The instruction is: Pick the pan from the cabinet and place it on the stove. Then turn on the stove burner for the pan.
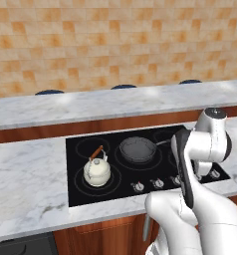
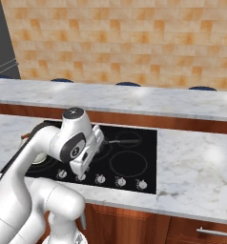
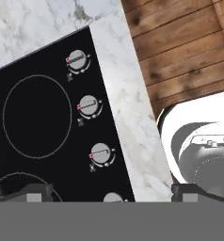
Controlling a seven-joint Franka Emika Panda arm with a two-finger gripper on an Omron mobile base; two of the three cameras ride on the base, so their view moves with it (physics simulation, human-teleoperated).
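Pan (image 1: 138, 149) already sits on the stove (image 1: 75, 191), on the middle ring beside the white kettle (image 1: 96, 171), so placement looks done and the burner step is what's left. My fingers (image 3: 111, 193) are spread wide, holding nothing, hovering over the front knob row (image 3: 88, 106) near the marble table (image 3: 128, 113) edge, probably lining up on the pan's knob.

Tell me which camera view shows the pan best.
The left base view: the pan sits in full on the stove, behind the kettle. In the right base view the arm hides all but its handle and a sliver of rim.
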